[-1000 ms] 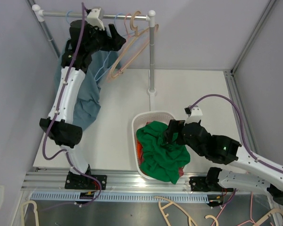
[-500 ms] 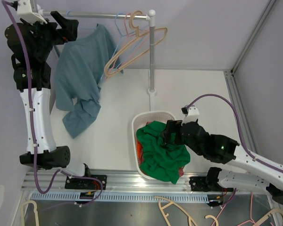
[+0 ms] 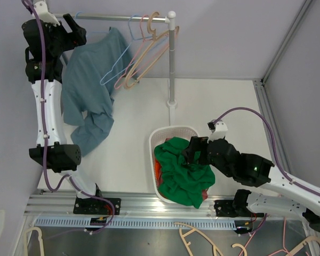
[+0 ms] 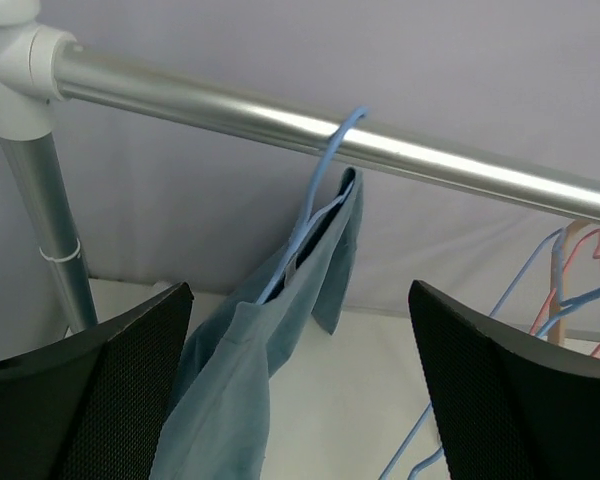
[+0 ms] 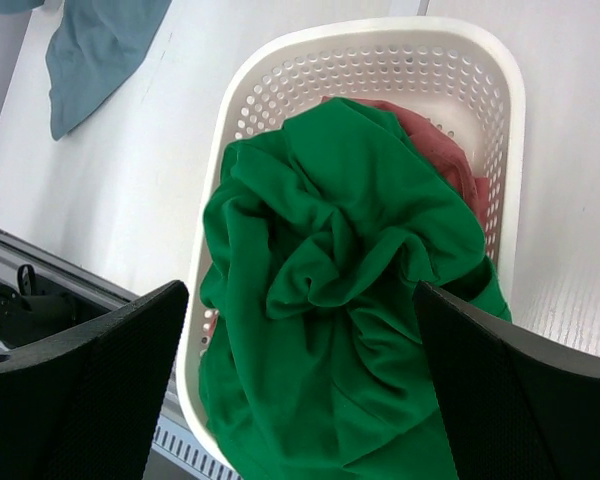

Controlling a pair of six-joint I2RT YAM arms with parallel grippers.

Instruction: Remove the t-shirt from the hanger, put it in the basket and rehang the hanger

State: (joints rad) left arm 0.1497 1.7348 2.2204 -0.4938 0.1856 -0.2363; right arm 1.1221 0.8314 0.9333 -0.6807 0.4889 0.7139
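Below the rail (image 4: 280, 118), the shirt (image 3: 90, 80) hangs on its blue hanger (image 4: 315, 195), not yet removed. Left gripper (image 3: 79, 31) faces it, jaws wide, empty; right gripper (image 3: 193, 149), well away from the rail, jaws open, holding nothing.

Left gripper (image 4: 298, 300) jaws wide apart, nothing between them; both black fingers (image 4: 100, 390) low in frame, apart from the cloth. Steel rail (image 4: 400, 145) runs across the top, joined at left by a white corner fitting (image 4: 20, 55) to an upright pole (image 4: 50, 240). Blue hanger (image 4: 325, 175) hooked over the rail, teal t-shirt (image 4: 235, 380) on it, bunched and drooping left. Empty hangers (image 4: 562, 270) in blue, pink and beige at far right. White table (image 4: 360, 400) below.
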